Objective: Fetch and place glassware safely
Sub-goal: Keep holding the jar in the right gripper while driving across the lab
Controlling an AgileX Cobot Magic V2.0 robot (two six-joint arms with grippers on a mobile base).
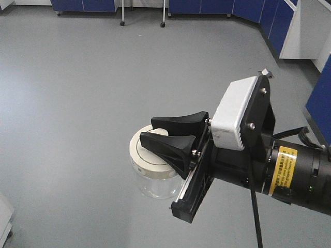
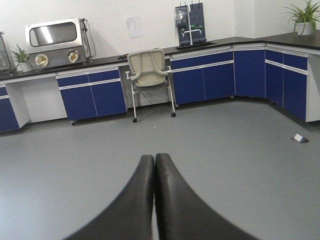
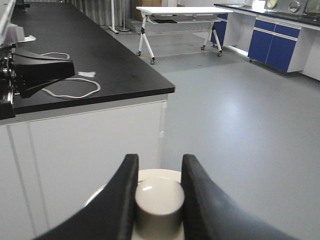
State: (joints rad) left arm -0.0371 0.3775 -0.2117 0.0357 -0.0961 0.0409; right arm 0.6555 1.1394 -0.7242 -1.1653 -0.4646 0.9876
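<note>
I think I am doing the carrying step. My right gripper (image 1: 151, 129) is pinching the knob (image 3: 159, 205) on the cream-white lid (image 1: 142, 155) of the little glass jar (image 1: 155, 187). The jar is hanging under the gripper in the lower middle of the front view, over the bare grey floor (image 1: 77, 93). In the right wrist view the two black fingers (image 3: 117, 200) are pressing on each side of the knob, at the bottom middle of the frame. My left gripper (image 2: 155, 200) is squeezed together with nothing in it, low in the middle of its own view. For the next move I am thinking I need a flat spot for the jar, maybe the black counter (image 3: 100, 55) at the upper left of the right wrist view. I am planning to go slowly and stay level, because I am only holding the knob, and a loose lid could let the glass drop. I cannot tell how the lid is fixed on. In the right wrist view the fingers and lid are hiding the glass part. In the front view the gripper is covering part of the lid, and the clear glass is hard to see against the floor. A black part (image 3: 35, 72) at the left edge of the right wrist view is cut off, so I cannot say what it is.
</note>
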